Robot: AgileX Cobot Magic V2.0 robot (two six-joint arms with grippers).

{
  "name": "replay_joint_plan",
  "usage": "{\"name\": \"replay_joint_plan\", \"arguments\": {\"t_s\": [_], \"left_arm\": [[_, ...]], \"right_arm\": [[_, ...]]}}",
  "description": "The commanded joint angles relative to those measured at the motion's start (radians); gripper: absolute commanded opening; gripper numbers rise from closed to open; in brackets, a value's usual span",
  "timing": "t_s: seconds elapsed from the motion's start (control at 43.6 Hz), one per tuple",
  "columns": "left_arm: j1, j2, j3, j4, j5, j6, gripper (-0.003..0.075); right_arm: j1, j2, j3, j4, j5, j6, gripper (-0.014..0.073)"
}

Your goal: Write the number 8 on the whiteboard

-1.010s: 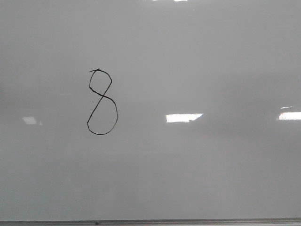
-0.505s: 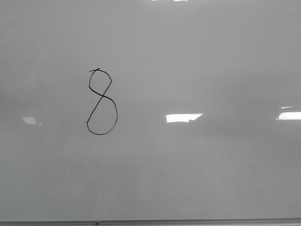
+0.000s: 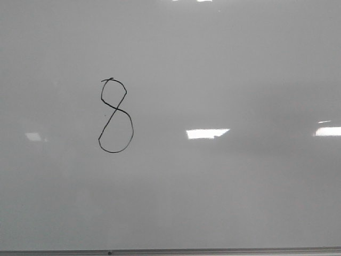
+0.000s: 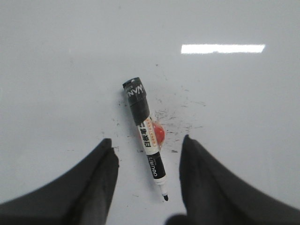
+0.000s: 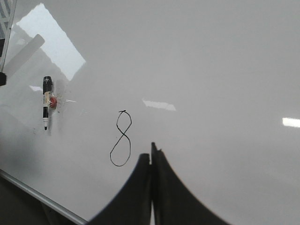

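A thin black number 8 is drawn on the glossy grey-white whiteboard, left of centre; it also shows in the right wrist view. A black and white marker, uncapped with its tip bare, lies flat on the board next to a small red object; it also shows in the right wrist view. My left gripper is open above the marker, its jaws on either side of the tip end, not touching it. My right gripper is shut and empty, well back from the board. No gripper shows in the front view.
The board's thin metal edge runs along the bottom of the front view and shows in the right wrist view. Bright light reflections lie on the board. Black ink smudges surround the marker.
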Motion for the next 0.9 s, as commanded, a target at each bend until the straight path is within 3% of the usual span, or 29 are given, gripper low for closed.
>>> {"name": "replay_joint_plan", "arguments": {"t_s": [0.0, 0.207, 0.459, 0.872], "left_arm": [[-0.033, -0.133, 0.027, 0.002, -0.021, -0.005, 0.0161], [-0.083, -0.36, 0.063, 0.002, 0.154, -0.005, -0.002], [-0.084, -0.479, 0.063, 0.002, 0.178, -0.005, -0.0021], [-0.084, -0.48, 0.063, 0.002, 0.179, -0.005, -0.0021]], "right_arm": [[-0.007, 0.01, -0.029, 0.02, -0.039, -0.001, -0.0067], [-0.007, 0.01, -0.029, 0.026, -0.039, -0.001, -0.0067], [-0.007, 0.01, -0.029, 0.026, -0.038, -0.001, -0.0067], [-0.007, 0.01, -0.029, 0.026, -0.038, -0.001, -0.0067]]}}
